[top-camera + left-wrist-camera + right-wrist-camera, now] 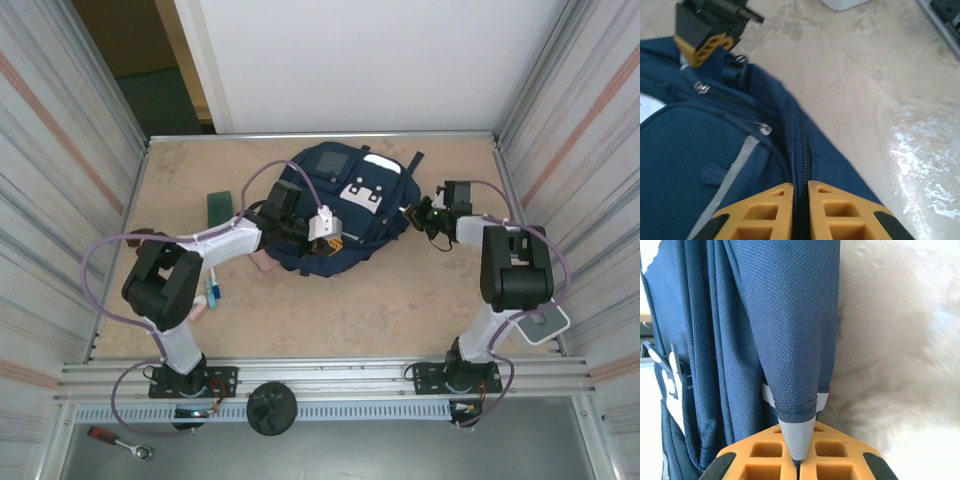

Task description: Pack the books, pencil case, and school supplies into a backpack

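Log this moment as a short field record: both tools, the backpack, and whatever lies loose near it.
left tool: shut on the zip seam of the large navy-blue fabric backpack
right tool: shut on a grey-tipped navy tab of the backpack
backpack: lying flat, white patch facing up
pale pink soft pouch: at the backpack's near-left edge
blue-and-white pen: left of the pouch, apart from the backpack
dark green flat block: left of the backpack, apart from it

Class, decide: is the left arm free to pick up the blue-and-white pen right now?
Probably not yet: the left gripper is shut on the zip seam of the backpack. The pen lies uncovered beside that arm.
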### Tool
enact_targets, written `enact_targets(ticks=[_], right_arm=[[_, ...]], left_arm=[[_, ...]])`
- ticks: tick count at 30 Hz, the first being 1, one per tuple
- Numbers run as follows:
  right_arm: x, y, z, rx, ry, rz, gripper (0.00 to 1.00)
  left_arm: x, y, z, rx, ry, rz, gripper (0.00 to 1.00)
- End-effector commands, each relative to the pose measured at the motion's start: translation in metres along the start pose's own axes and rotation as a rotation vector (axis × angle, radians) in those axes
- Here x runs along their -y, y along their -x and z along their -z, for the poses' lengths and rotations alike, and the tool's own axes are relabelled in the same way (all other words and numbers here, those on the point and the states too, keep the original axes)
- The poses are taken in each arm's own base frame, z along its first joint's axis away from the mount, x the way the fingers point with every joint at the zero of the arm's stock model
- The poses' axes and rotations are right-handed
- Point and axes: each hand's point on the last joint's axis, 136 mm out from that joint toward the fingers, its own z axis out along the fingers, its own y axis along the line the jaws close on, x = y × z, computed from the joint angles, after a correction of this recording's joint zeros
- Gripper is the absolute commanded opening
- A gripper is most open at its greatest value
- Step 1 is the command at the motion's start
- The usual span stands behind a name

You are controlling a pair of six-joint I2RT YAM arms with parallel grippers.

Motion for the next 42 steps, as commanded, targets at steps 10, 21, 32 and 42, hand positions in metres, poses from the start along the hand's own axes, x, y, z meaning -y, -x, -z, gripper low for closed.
enact_targets(ticks=[10, 21, 32, 42], right_arm=[[0.040, -0.071, 0.038, 0.009, -0.126, 0.019, 0.03], [-0.006, -0.154, 0.008, -0.114, -0.102, 0.208, 0.21], [-0.023, -0.146, 0.067, -0.053, -0.130, 0.389, 0.43], [-0.039, -0.101, 0.058, -0.011, -0.020, 0.347, 0.43]], left_arm=[[-0.121, -0.015, 0.041, -0.175, 0.481, 0.021, 0.16], [-0.162, -0.068, 0.113, -0.272, 0.909, 0.317, 0.52], [-0.105, -0.031, 0.109, -0.082, 0.884, 0.565, 0.63], [-0.051, 0.000, 0.038, -0.188, 0.841, 0.482, 0.62]])
